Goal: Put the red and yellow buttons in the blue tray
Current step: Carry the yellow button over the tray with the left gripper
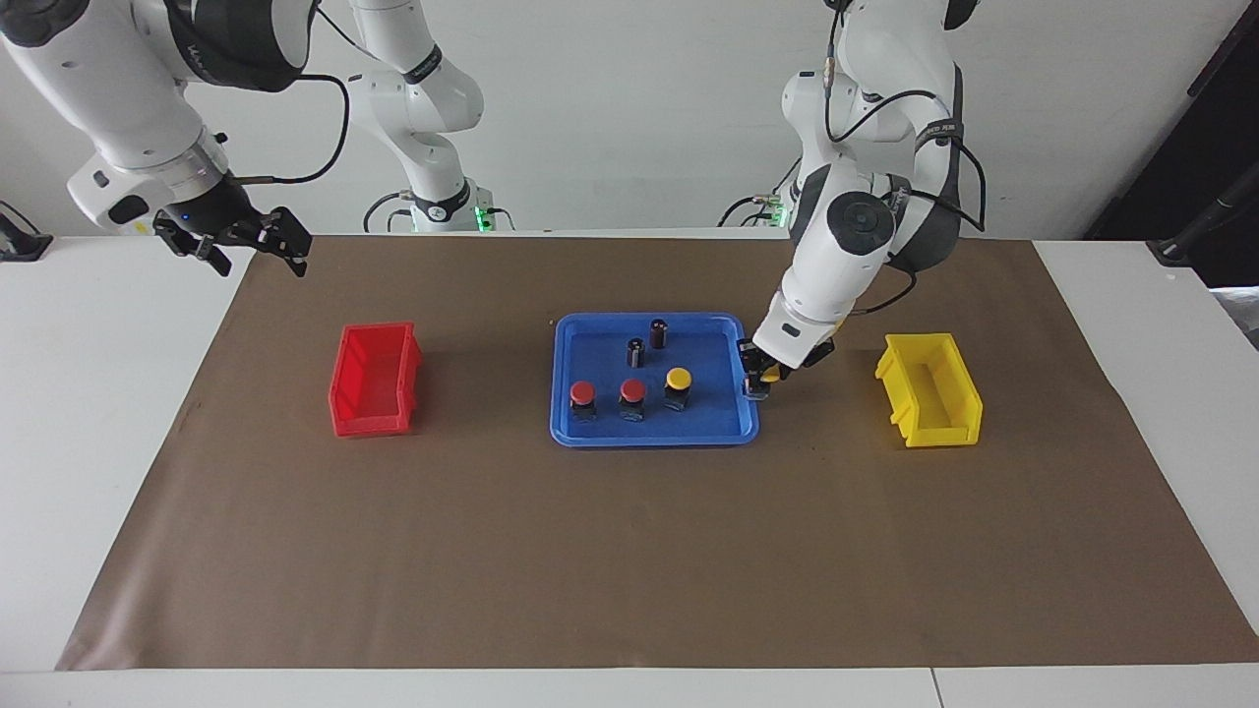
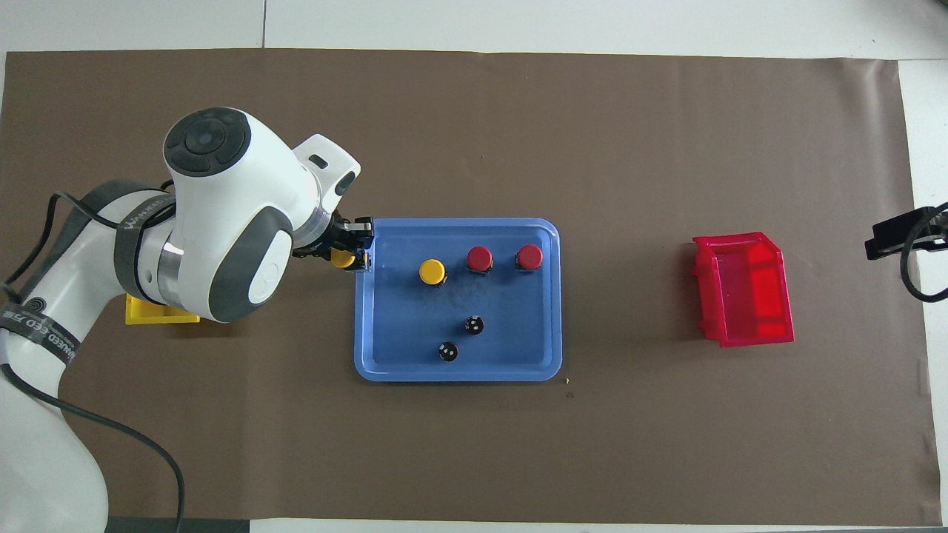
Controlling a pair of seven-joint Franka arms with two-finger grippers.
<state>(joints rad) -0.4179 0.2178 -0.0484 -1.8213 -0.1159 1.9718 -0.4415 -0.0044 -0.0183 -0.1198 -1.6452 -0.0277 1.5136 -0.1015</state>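
A white wall backs a white table laid with a brown mat (image 1: 629,551), and at the mat's middle sits the blue tray (image 1: 575,428). Taking the tray's centre as the dial in the overhead view, with twelve o'clock pointing away from the robots, two red buttons (image 2: 480,258) and (image 2: 529,256) stand between twelve and two, one yellow button (image 2: 432,272) stands at about ten, and two dark capless cylinders (image 2: 474,324) sit toward six. The left gripper (image 1: 758,382), its jaws pinching the fourth button (image 1: 771,373), the second yellow-capped one, hangs over the tray's rim at roughly ten o'clock, at the edge toward the left arm's end of the table. The button looks tilted in the grip, cap toward the yellow bin (image 1: 929,403) and base toward the tray. The open floor between the rim and the seated yellow button lies toward three o'clock from the jaws, so I judge a short carry inward and a lowering remain. The right gripper (image 1: 246,241), jaws spread and empty, waits above the table edge past the red bin (image 1: 374,379).
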